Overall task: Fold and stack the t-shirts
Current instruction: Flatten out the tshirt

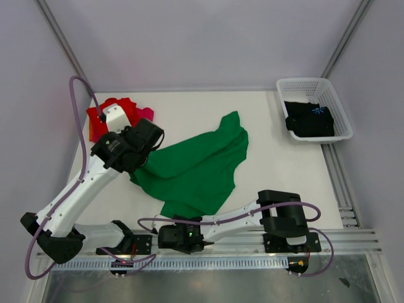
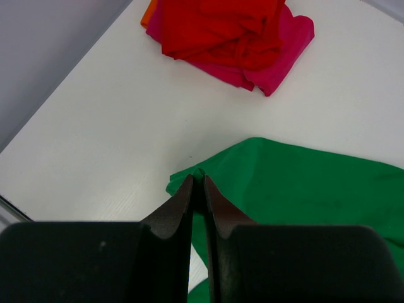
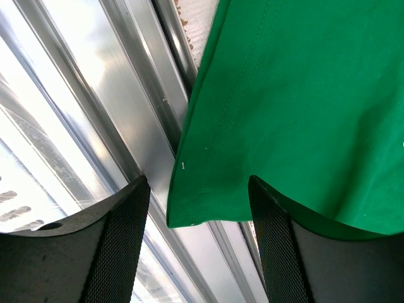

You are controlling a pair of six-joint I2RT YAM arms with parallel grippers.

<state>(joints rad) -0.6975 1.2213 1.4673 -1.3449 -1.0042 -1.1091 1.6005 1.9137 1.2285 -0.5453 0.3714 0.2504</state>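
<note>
Your left gripper point(image 2: 197, 184) is pinched tight on a corner of the green t-shirt point(image 1: 196, 167), which sprawls just beyond the aluminium rail point(image 3: 113, 95). Your right gripper point(image 3: 197, 192) has its jaws apart around the hem over that rail. Close too shallow and the hem could slip out, or a jaw could catch the rail.

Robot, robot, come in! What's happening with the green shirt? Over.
Left gripper pinching green t-shirt corner. Right gripper open around its hem. Red t-shirt lies apart.
</note>
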